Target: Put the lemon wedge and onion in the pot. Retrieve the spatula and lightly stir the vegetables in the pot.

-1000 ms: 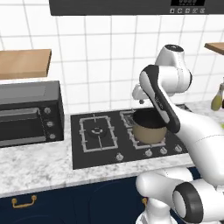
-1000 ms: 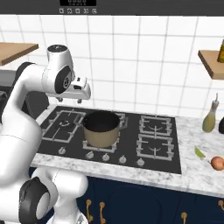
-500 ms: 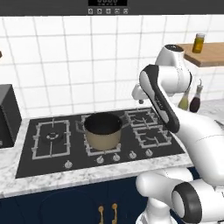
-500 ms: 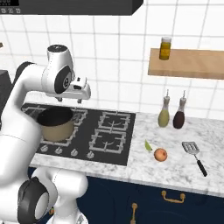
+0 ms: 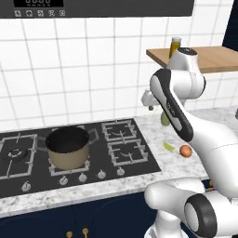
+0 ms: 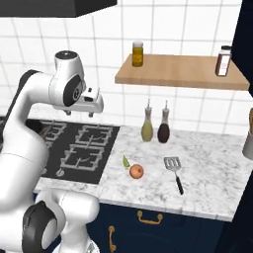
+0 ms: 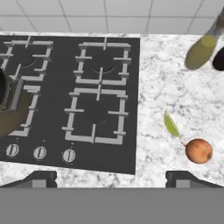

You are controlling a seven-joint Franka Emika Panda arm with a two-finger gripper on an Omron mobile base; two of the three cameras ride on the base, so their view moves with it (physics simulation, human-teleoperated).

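The tan pot (image 5: 67,148) with its black inside stands on the front middle burner of the stove; its edge shows at the left of the hand view (image 7: 8,124). The small yellow-green lemon wedge (image 6: 125,161) (image 7: 171,124) and the round orange-brown onion (image 6: 136,171) (image 7: 198,151) lie close together on the marble counter just right of the stove. The spatula (image 6: 174,170) lies further right, slotted head away from the counter edge. My gripper (image 6: 80,113) (image 5: 149,107) (image 7: 111,177) hangs open and empty, high over the stove's right burners, left of the vegetables.
A yellow-green bottle (image 6: 147,129) and a dark bottle (image 6: 163,130) stand at the wall behind the onion. A wooden shelf (image 6: 180,74) above carries a jar (image 6: 138,53) and a spice jar (image 6: 223,61). The black stove (image 7: 100,100) has knobs along its front.
The whole picture has slid left as the base drove right; the counter with onion, wedge and spatula has come nearer the middle. The gripper stays open over the stove.
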